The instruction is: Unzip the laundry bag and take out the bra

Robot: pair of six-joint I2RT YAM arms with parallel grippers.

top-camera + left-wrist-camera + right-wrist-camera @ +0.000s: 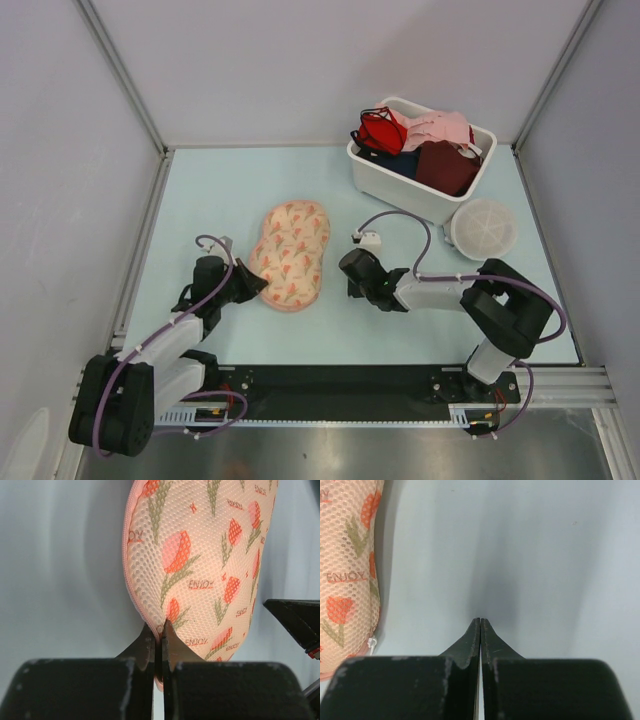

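The laundry bag (292, 254) is a peach mesh pouch with an orange-red flower print, lying flat in the middle of the table. It fills the upper middle of the left wrist view (205, 565). My left gripper (254, 281) is shut on the bag's left edge seam (159, 629), pinching the pink piping. My right gripper (350, 272) is shut and empty, just right of the bag; the bag's edge shows at the left of the right wrist view (347, 575), apart from the fingertips. A small white tag or zip pull (371, 643) lies at the bag's edge. The white bra is not in view.
A white bin (420, 165) at the back right holds a red bra with black trim (380, 130), a pale pink garment (440, 128) and dark red fabric. A round white mesh disc (484, 229) lies beside it. Walls enclose the table on three sides.
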